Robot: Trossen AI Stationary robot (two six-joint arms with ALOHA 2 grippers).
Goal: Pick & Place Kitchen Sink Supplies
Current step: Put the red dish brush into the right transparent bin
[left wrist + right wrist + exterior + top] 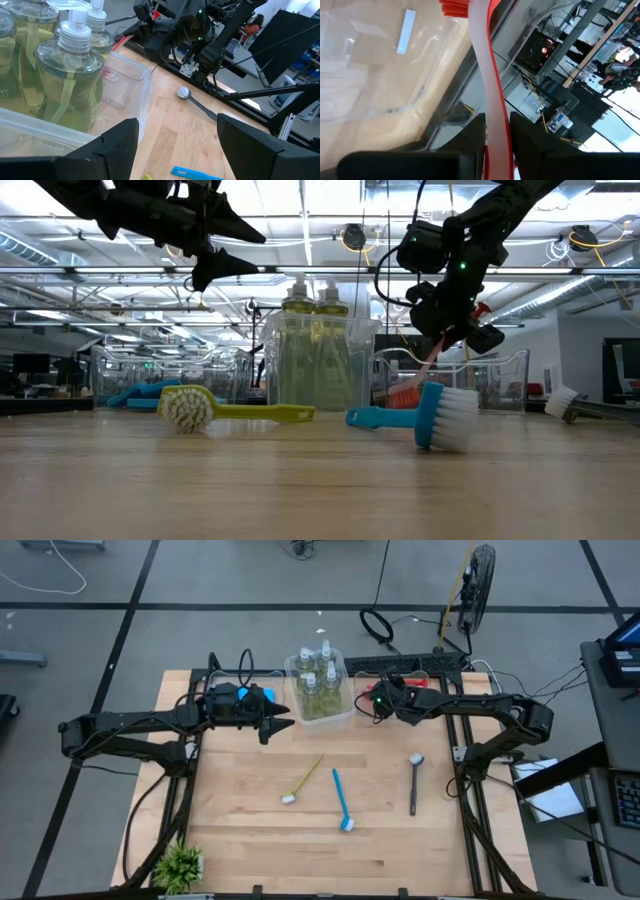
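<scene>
Count at the clear bin (347,718): four pump bottles (319,683), four brushes.
Bottles stand inside the bin. In front of it lie three brushes: blue (342,801), dark grey (414,783), yellow-green (303,780). Right gripper (492,132), beside the bin, is clamped on the red brush (482,60); left gripper (283,719), opposite, has jaws apart.

Brushes (343,802) — blue, yellow-green (303,780), dark grey (414,783), seemingly red-and-white (487,85).

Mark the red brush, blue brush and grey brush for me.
red brush (490,100), right wrist view, on its handle.
blue brush (341,798), high view, mid-handle.
grey brush (414,785), high view, on its handle.
</scene>
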